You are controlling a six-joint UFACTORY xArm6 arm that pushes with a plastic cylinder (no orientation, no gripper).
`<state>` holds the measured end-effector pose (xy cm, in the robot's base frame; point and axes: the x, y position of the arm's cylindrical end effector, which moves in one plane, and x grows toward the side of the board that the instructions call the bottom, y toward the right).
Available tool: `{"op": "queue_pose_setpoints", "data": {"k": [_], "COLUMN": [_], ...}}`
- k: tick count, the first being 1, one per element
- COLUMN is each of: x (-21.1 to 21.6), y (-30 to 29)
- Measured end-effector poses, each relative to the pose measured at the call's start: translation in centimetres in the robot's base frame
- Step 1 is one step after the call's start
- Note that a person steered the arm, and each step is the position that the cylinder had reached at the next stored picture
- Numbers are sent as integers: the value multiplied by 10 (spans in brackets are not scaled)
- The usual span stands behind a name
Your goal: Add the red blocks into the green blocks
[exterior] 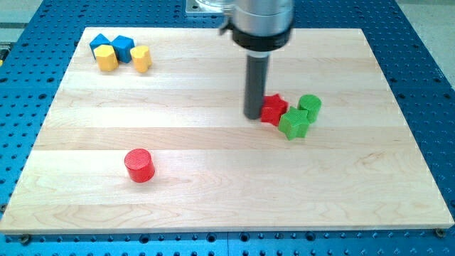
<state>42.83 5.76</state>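
A pale wooden surface [213, 185] with lengthwise grain bands fills most of the view. It rests on a blue perforated base [419, 64] whose regular holes show on all sides. Lighting is even and soft, with faint shadows.

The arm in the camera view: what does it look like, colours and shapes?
A silver-grey cylindrical housing with a black collar beneath, narrowing to a straight dark grey round rod. My tip is blunt. No cables or markings show.
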Motion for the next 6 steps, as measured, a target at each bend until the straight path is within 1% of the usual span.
{"op": "queue_pose_setpoints", "data": {"k": [1, 2, 3, 4, 6], "x": [0, 13, 75, 138, 142], "y": [-72, -206, -264, -262, -148]}}
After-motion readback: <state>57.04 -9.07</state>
